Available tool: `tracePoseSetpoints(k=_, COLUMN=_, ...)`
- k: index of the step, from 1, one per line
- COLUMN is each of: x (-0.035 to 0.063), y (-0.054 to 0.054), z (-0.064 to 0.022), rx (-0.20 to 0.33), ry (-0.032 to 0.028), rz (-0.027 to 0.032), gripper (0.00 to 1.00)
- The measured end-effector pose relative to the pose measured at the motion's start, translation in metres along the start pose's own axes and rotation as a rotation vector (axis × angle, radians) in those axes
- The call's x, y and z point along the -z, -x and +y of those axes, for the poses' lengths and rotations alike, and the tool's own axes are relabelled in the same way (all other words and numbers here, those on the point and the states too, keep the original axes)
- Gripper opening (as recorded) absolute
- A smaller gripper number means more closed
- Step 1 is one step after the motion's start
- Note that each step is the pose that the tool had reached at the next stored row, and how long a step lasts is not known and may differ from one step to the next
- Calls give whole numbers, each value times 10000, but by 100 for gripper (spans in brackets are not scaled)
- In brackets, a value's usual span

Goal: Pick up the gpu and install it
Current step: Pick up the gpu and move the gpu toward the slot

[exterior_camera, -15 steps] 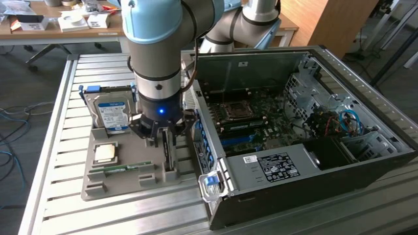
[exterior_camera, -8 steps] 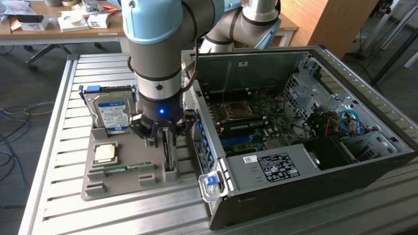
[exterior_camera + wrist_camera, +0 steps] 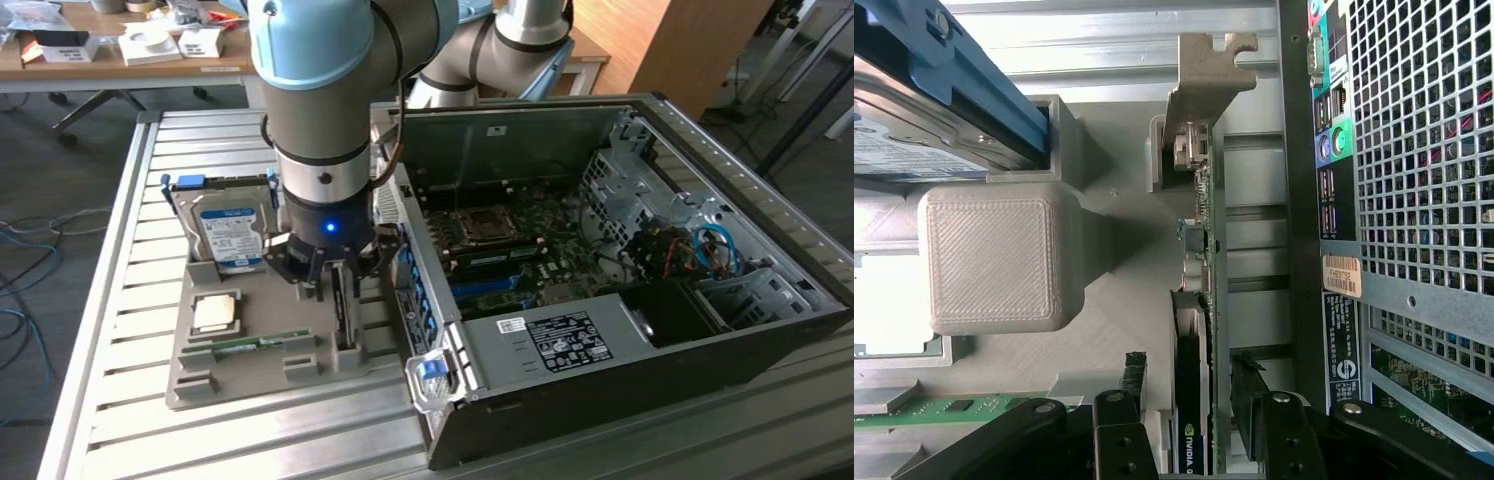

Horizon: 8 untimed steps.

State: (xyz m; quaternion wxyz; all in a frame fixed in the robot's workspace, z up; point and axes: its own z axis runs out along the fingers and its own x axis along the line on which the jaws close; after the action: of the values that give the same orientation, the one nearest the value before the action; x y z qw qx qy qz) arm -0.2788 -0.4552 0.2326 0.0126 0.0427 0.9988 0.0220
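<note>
Gripper (image 3: pixel 1194 425) was open, jaws straddling the gpu (image 3: pixel 1207 215), on edge in the grey tray (image 3: pixel 267 375) beside the case (image 3: pixel 641 330). Best grasp looked centred, square to the board, clear of the bracket (image 3: pixel 1204 70).

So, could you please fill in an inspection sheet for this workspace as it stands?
Surface: slatted metal table carrying a grey parts tray.
Job's things: gpu standing on edge in a tray slot, beside the open computer case; not installed.
Clutter: hard drive, processor chip and memory stick, all in the tray.
Grippers: gripper open, lowered with a finger on each side of the gpu, not closed on it.
Cables: red and blue wires inside the case; loose floor cables at the exterior view's left.
Surroundings: desk with boxes behind; wooden cabinet.
</note>
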Motion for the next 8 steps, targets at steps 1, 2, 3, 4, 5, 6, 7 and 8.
tracePoseSetpoints(k=1, x=0, y=0, z=0, rx=0, ry=0, rz=0, gripper=46)
tracePoseSetpoints(k=2, x=0, y=0, z=0, rx=0, ry=0, rz=0, gripper=46)
tracePoseSetpoints(k=3, x=0, y=0, z=0, rx=-1, ry=0, rz=0, gripper=39)
tracePoseSetpoints(k=4, x=0, y=0, z=0, rx=0, ry=0, rz=0, gripper=39)
tracePoseSetpoints(k=5, x=0, y=0, z=0, rx=0, ry=0, rz=0, gripper=39)
tracePoseSetpoints(k=6, x=0, y=0, z=0, rx=0, ry=0, rz=0, gripper=39)
tracePoseSetpoints(k=7, x=0, y=0, z=0, rx=0, ry=0, rz=0, gripper=39)
tracePoseSetpoints(k=8, x=0, y=0, z=0, rx=0, ry=0, rz=0, gripper=39)
